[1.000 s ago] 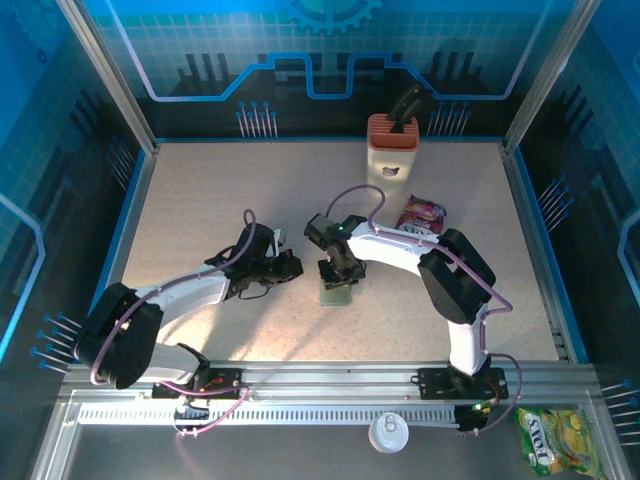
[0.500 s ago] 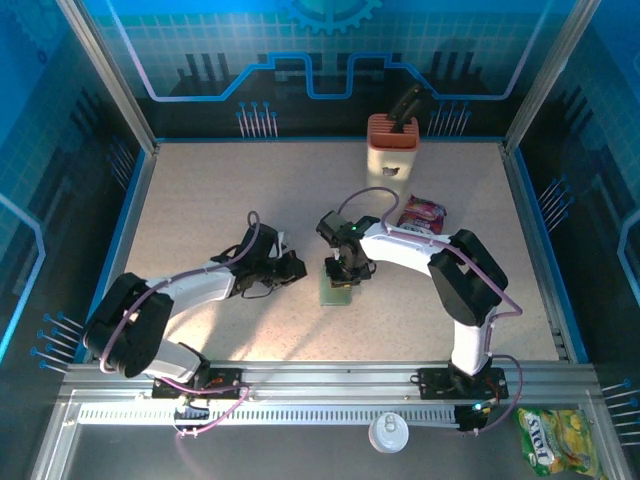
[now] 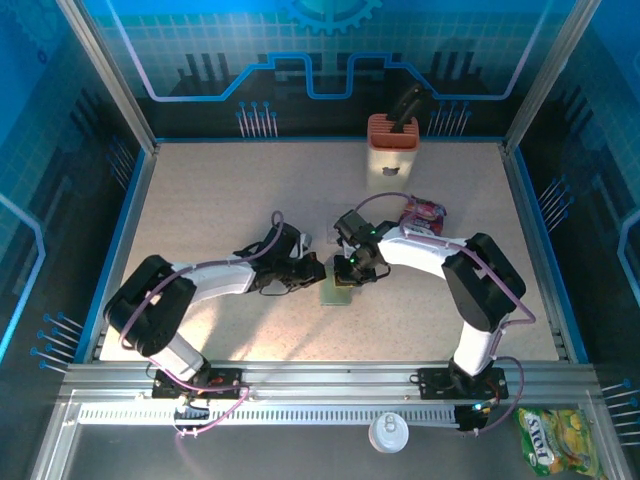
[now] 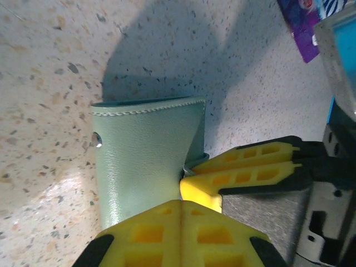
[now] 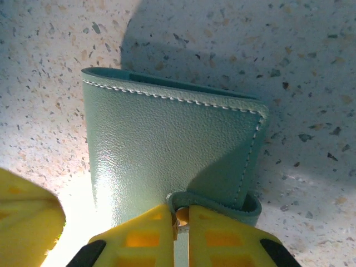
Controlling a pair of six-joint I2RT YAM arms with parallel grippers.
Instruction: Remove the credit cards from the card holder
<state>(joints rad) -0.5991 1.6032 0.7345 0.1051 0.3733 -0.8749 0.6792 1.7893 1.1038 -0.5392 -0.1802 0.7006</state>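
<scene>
yellow pads sit lowest in my right wrist feed. the right gripper is squeezed down to a sliver, and a curled green edge of the card holder runs straight into that sliver, so i'm calling it clamped on that edge. the rest of the holder lies flat beyond the fingers, folded shut, white stitching along its far side.

over to the left wrist feed. the left gripper has both fingers pressed flat together with nothing between them. the joined tip lies over the near end of the holder, and i cannot tell whether it is touching or just above. the right gripper's fingers come in from the right of that view and meet the holder at its near right corner.

from the top camera, nearest me, a white lid and a yellow-green bag lie below the arm rail, off the table. moving up, the holder sits near the middle of the speckled table. the left gripper comes at it from the left and the right gripper from the right. beyond that, a purple-red snack packet lies beside the right arm. farthest back, an orange-and-cream block stands upright at the rear edge, something dark poking out of its top.
</scene>
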